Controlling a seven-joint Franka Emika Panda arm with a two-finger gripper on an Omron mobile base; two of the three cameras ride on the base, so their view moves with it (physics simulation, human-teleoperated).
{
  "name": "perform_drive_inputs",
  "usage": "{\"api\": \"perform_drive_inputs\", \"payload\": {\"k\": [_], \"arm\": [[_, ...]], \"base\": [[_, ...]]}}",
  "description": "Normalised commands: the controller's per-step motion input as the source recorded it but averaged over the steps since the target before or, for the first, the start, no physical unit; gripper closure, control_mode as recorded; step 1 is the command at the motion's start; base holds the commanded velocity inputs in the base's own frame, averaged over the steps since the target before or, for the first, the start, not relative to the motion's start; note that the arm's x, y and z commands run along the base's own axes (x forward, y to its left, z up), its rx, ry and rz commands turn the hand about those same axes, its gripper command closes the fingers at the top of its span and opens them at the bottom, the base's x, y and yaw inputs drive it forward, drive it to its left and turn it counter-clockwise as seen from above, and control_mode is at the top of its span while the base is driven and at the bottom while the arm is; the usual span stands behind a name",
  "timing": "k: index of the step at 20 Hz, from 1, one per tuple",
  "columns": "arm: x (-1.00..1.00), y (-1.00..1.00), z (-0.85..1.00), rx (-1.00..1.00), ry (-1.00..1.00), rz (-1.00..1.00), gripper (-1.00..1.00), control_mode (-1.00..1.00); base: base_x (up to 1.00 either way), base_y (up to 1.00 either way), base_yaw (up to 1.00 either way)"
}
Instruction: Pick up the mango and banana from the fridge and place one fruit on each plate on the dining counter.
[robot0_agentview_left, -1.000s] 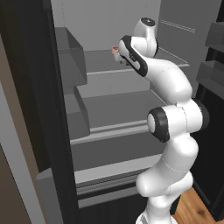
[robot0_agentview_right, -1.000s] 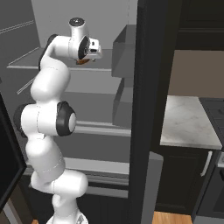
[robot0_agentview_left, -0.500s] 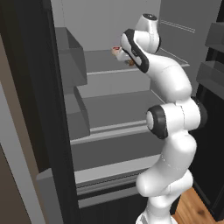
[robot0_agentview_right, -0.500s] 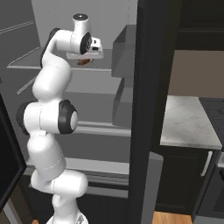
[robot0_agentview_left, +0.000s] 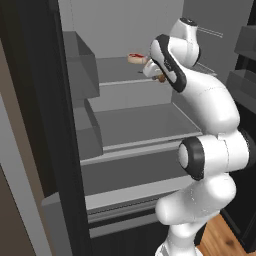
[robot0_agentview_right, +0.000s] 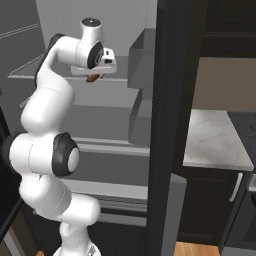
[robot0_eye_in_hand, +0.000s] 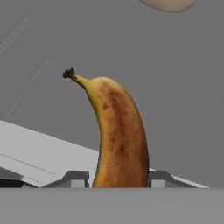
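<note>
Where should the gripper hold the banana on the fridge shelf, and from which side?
Grip the banana across its thick lower body, not the thin stem end. The hand view shows the gripper there with a fingertip on each flat flank, closed along the narrow width. The fruit curves away beyond, so a lengthwise approach probably suits.

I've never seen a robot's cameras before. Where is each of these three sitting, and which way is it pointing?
Left base view: behind the arm to its left, facing into the open fridge; white arm at right, hand at the top shelf.
Right base view: behind to its right, same fridge; arm at left, pale counter at right.
Hand view: on the hand, looking along the fingers, shut on the banana.
All three show the banana.
</note>
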Motion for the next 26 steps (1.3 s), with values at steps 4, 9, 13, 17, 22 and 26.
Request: {"api": "perform_drive_inputs", "payload": {"k": [4, 9, 13, 17, 22, 26], "arm": [[-0.94, 0.00, -0.40, 0.00, -0.03, 0.00, 1.00, -1.00], [-0.94, 0.00, -0.34, 0.00, 0.00, 0.00, 1.00, -1.00], [-0.94, 0.00, -0.36, -0.03, 0.02, 0.00, 1.00, -1.00], [-0.94, 0.03, -0.56, -0.10, 0.02, 0.00, 1.00, -1.00], [-0.92, 0.00, -0.77, -0.05, 0.02, -0.15, 1.00, -1.00], [-0.66, 0.08, -0.64, -0.01, 0.05, -0.22, 1.00, -1.00]], "base": [[0.00, 0.00, 0.00], [0.00, 0.00, 0.00], [0.00, 0.00, 0.00], [0.00, 0.00, 0.00], [0.00, 0.00, 0.00], [0.00, 0.00, 0.00]]}}
